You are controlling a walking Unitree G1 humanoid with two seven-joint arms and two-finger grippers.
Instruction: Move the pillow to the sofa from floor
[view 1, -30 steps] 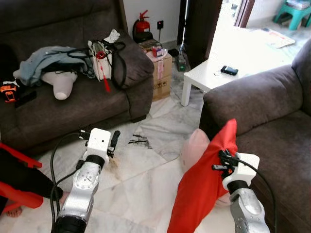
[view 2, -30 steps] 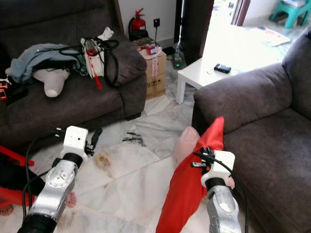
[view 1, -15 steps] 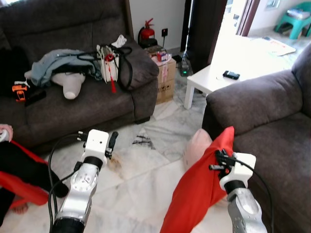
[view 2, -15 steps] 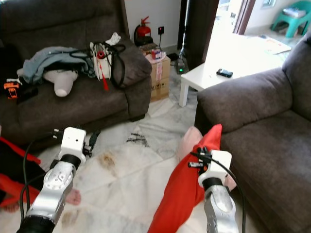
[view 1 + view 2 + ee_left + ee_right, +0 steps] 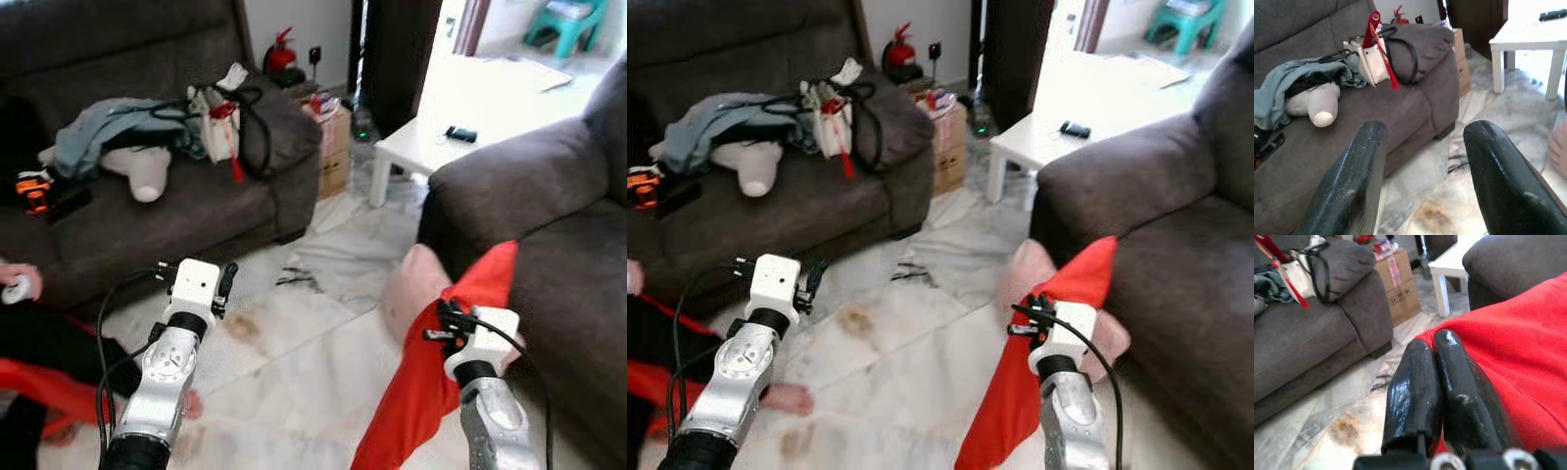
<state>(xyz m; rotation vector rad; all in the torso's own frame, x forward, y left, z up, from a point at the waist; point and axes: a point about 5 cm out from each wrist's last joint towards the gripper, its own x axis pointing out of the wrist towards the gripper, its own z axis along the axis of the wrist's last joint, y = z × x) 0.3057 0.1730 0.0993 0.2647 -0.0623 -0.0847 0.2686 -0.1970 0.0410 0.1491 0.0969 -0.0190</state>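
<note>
- Pillow (image 5: pixel 431 392), red, hangs above the marble floor (image 5: pixel 313 362) just beside the right-hand sofa (image 5: pixel 549 225), pinched by the right gripper (image 5: pixel 1437 377), fingers pressed together on its fabric.
- Left gripper (image 5: pixel 1422 147) hovers with fingers apart, holding nothing.
- Two sofas; one white table (image 5: pixel 431 147).

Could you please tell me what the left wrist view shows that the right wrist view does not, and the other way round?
The left wrist view alone shows the left gripper with its fingers spread apart and nothing between them, plus the white plush toy and grey-blue clothes on the far sofa. The right wrist view alone shows the right gripper with its fingers pressed together on the red pillow, and the nearer sofa's arm. Both share the far sofa, the white bag, the cardboard box and the white table.
</note>
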